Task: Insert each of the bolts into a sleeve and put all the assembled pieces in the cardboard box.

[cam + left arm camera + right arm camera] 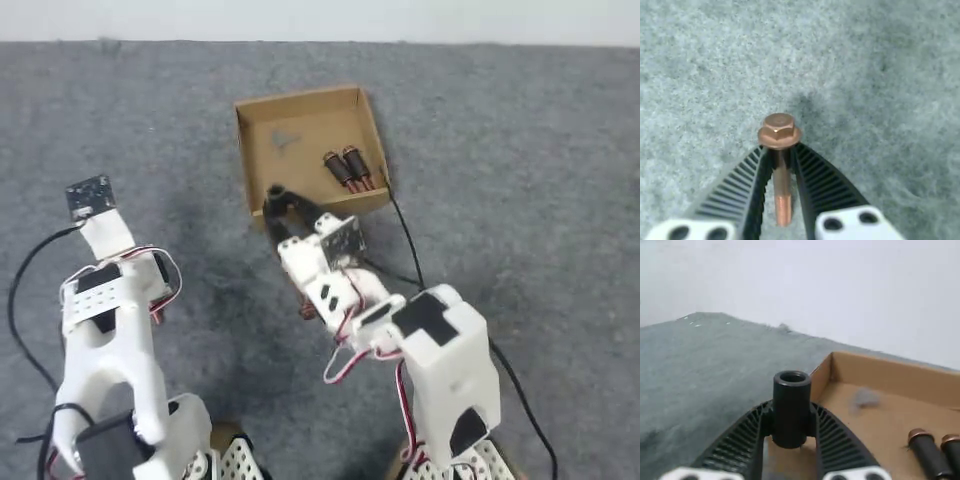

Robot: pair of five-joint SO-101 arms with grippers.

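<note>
My left gripper (780,151) is shut on a copper bolt (782,187), gripping the shank just below the hex head, above grey carpet. In the high view the left arm (108,300) stands at the left, well away from the box. My right gripper (790,415) is shut on a black sleeve (791,405), held upright with its open bore facing up. The high view puts this gripper (281,212) at the near edge of the cardboard box (262,140). Two assembled pieces (347,168) lie side by side in the box's right part (929,452).
Grey carpet (520,150) covers the table on all sides of the box. A small copper part (308,311) peeks out on the carpet beside the right arm. A black cable (405,235) runs from the box's right corner back to that arm.
</note>
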